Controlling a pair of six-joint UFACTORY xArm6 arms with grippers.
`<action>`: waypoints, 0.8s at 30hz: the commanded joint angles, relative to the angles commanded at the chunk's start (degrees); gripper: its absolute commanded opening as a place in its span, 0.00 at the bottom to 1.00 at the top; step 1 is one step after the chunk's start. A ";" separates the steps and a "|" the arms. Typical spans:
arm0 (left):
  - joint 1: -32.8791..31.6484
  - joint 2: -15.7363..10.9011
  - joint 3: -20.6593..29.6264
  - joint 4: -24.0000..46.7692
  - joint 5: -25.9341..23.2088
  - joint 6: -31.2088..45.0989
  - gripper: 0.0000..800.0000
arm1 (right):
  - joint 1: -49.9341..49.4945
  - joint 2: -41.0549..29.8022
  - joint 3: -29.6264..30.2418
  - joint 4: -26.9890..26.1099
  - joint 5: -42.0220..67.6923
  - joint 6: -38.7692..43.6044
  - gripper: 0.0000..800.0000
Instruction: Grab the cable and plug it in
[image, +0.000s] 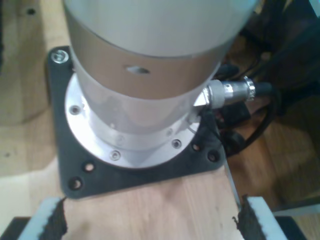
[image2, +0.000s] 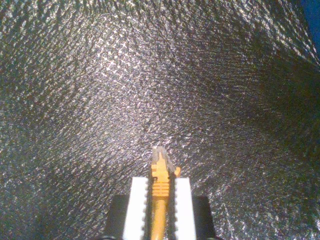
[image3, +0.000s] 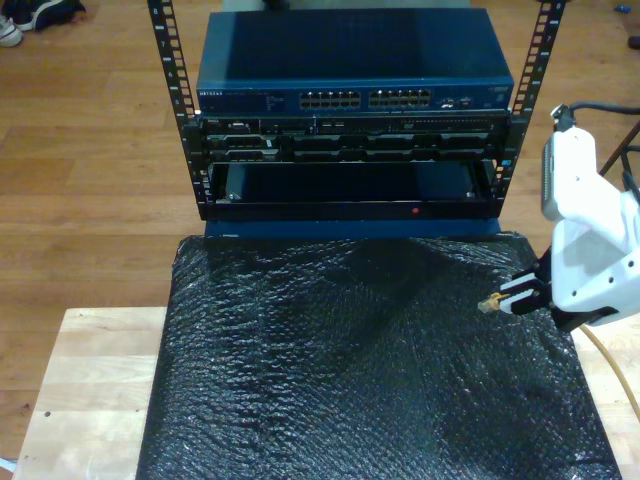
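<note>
The yellow-orange cable (image2: 160, 192) sits between the white fingers (image2: 138, 200) of my second gripper (image2: 160, 182), which is shut on it just behind its clear plug (image2: 161, 156). The plug sticks out past the fingertips over the black textured mat (image2: 150, 75). At the exterior view's right, my second gripper (image3: 515, 295) hovers over the mat's edge with the cable's plug (image3: 488, 304) pointing towards that view's left. The cable's tail (image3: 612, 365) trails down behind it. My first gripper (image: 152, 220) is open, with nothing between its fingers (image: 52, 220), above bare wood.
A blue network switch (image3: 355, 100) with rows of ports sits in a black rack (image3: 170, 60) beyond the mat (image3: 350, 380). A wooden table (image3: 90, 380) lies under the mat. A silver arm base (image: 145, 75) stands on a black plate (image: 100, 175), with a metal connector (image: 235, 92) and dark cables beside it.
</note>
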 joint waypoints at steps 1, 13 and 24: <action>0.53 -0.09 0.53 0.53 -0.35 0.26 1.00 | 0.00 0.00 0.00 0.00 0.00 0.00 0.00; 3.96 -1.93 7.21 1.32 -11.25 3.34 1.00 | 0.00 0.09 0.97 0.09 0.00 0.00 0.00; 5.10 -1.85 11.96 1.05 -19.69 5.45 1.00 | -0.09 0.00 2.64 0.18 -0.35 -0.18 0.00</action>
